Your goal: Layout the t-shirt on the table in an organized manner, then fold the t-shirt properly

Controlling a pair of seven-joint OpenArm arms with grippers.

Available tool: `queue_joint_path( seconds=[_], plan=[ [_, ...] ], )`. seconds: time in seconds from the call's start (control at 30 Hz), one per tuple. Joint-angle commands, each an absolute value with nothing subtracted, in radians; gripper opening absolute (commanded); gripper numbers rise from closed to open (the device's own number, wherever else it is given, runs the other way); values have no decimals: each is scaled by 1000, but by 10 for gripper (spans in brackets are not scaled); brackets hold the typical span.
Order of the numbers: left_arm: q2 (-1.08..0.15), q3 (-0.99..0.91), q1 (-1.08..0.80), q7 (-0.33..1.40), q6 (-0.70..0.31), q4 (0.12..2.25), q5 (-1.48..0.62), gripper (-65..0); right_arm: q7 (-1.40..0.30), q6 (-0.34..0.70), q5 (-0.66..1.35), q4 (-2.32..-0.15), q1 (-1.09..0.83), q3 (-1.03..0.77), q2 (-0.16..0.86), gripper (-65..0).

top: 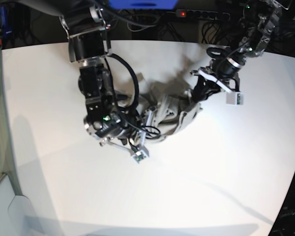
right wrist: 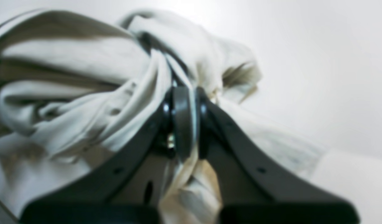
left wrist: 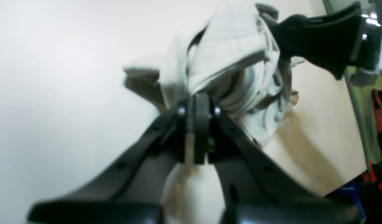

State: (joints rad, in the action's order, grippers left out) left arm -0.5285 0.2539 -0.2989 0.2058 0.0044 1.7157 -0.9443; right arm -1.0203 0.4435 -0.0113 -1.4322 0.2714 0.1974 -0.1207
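The light grey-beige t-shirt (top: pixel 171 110) is held up, bunched and wrinkled, above the middle of the white table (top: pixel 211 172). In the base view my left gripper (top: pixel 198 91) meets the t-shirt's right end and my right gripper (top: pixel 145 116) its left end. In the left wrist view the left gripper (left wrist: pixel 197 104) is shut with a strip of t-shirt (left wrist: pixel 228 46) pinched between its pads, and the right gripper's black fingers (left wrist: pixel 315 37) reach into the far folds. In the right wrist view the right gripper (right wrist: pixel 183 102) is shut on t-shirt (right wrist: pixel 85 93) folds that hang through its fingers.
A power strip (top: pixel 196 13) and cables lie beyond the table's far edge. The table edge (left wrist: pixel 356 124) runs close on the right in the left wrist view, with red and blue items past it. Bare tabletop (top: pixel 152 196) stretches toward the front.
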Motion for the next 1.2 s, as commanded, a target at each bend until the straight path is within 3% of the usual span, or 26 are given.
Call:
queue_joint_path(
  seconds=[0.0,0.27,0.6,1.17],
  plan=[
    [-535,234,-295,179,-7,1750,-951,-647,-1006,437,-5,-1452,292,196,-114,-650],
    [-455,81,-423,4,-7,1871,-952,-647,-1017,435,-5,-1550,315,193,-77,-650],
    [-437,-13,-535,-4,-7,1994,-952,-647,-1007,433,-5,-1546,349,74,-71,-650],
    [-415,-79,-619,-4,-7,1952,-952,-647,-1017,433,-7,-1552,367,-30,-58,-650]
  ],
)
